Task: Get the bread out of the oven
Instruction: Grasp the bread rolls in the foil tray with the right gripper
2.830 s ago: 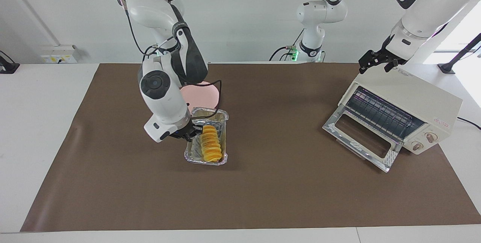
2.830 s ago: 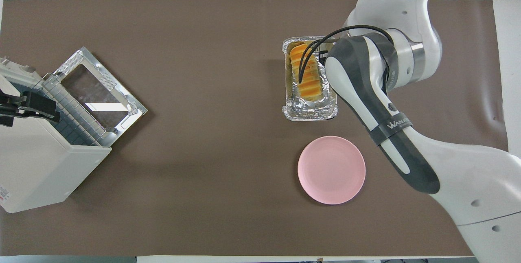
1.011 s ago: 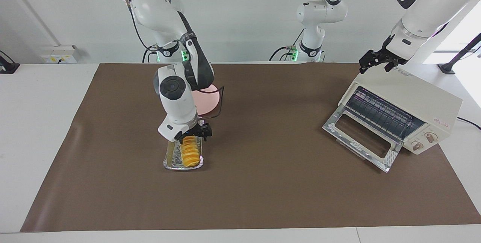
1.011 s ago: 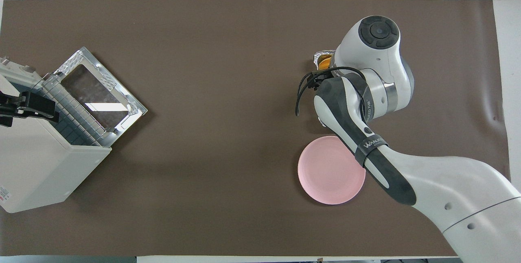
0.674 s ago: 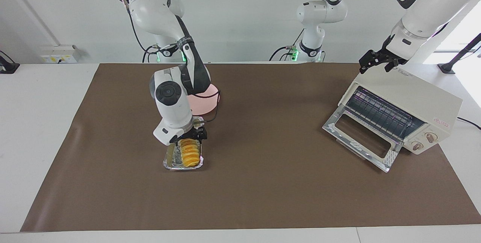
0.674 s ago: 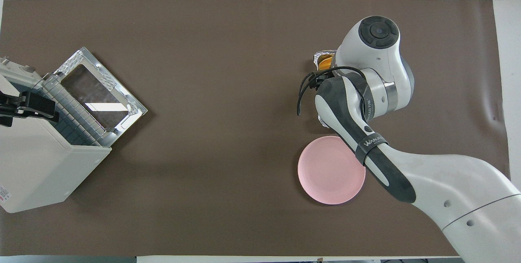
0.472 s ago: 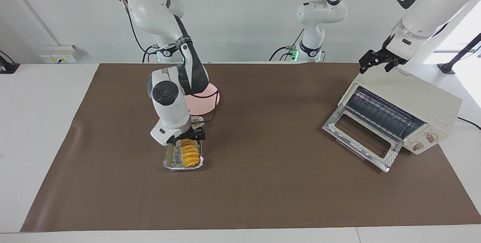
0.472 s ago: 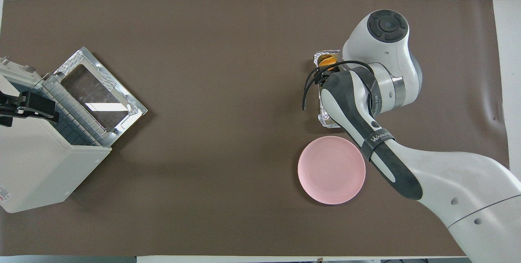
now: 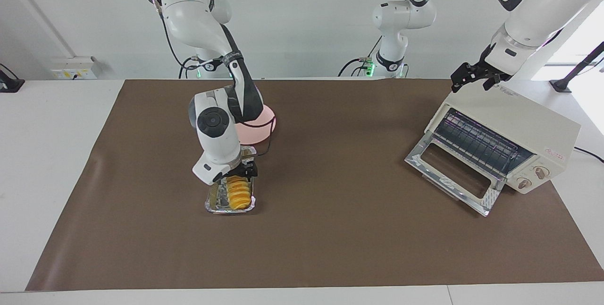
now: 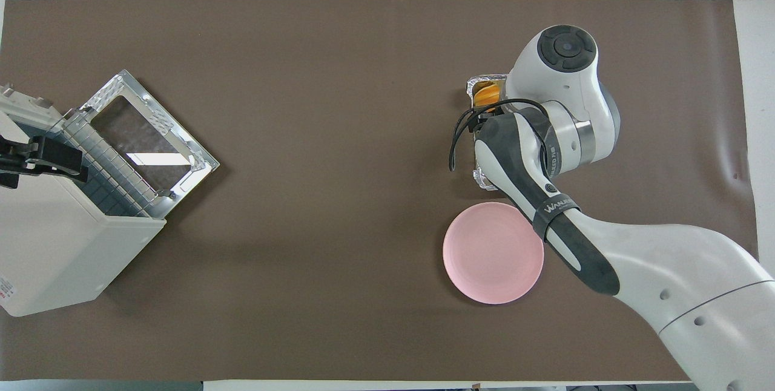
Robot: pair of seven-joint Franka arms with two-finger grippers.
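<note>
The bread [image 9: 238, 191], a ridged golden-yellow loaf, lies in a crinkled silver foil tray [image 9: 214, 201] on the brown mat, farther from the robots than the pink plate [image 9: 262, 128]. My right gripper [image 9: 243, 172] hangs low over the tray's middle, right at the bread. From overhead the right arm covers most of the tray, and only the bread's tip [image 10: 486, 93] shows. The cream-white oven [image 9: 519, 125] stands at the left arm's end with its glass door [image 9: 453, 173] dropped open and its rack bare. My left gripper [image 9: 472, 80] waits over the oven's top edge.
The pink plate [image 10: 487, 255] lies beside the right arm's forearm, nearer to the robots than the tray. The oven [image 10: 54, 246] and its open door [image 10: 151, 137] take up the left arm's end. A third arm stands at the table's robot-side edge.
The foil tray with the bread has moved toward the right arm's end of the table and turned. Over the last second it lies still while the right gripper shifts slightly above it. The left arm has not moved.
</note>
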